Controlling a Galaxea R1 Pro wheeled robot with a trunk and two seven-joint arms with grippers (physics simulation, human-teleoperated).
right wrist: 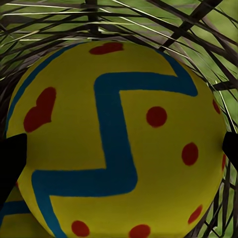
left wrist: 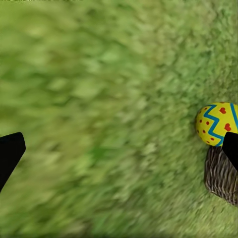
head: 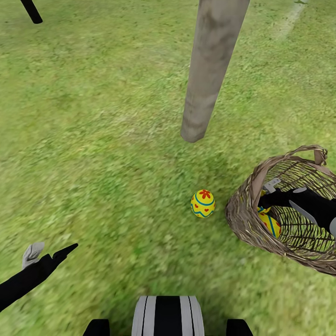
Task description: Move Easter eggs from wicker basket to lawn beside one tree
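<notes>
— Deep in the wicker basket (head: 252, 186): right pincer (head: 267, 198), sunk in past the rim. Fingers spread wide, not pressed together.

— And in the gap between them?

— Dead ahead of that pincer, square in the gap, one Easter egg (right wrist: 119, 139). Yellow, with a blue zigzag, red dots and red hearts. A black fingertip (right wrist: 12, 163) flanking it on each side. Cannot tell whether touching the shell or just clear of it.

— Anything else down there?

— A sliver of a second egg (right wrist: 7, 215), tucked just beside the first, close under one fingertip. Same yellow, same blue band. Dark open-woven strands right behind both, with green grass showing through.

— Over to the other arm, then?

— Left pincer (head: 49, 254), hovering low above the lawn (head: 93, 140). Spread wide too, gripping nothing, well apart from the basket.

— And egg number three?

— Out of the basket, lying on the grass: third egg (head: 203, 203), red flower on top. Between the two pincers, much nearer the right one. Off past one open tip of the left pincer, close to the basket's outer wall. Near the foot of the pale tree trunk (head: 210, 70) as well, which stands just beyond it on the side away from both pincers.
</notes>
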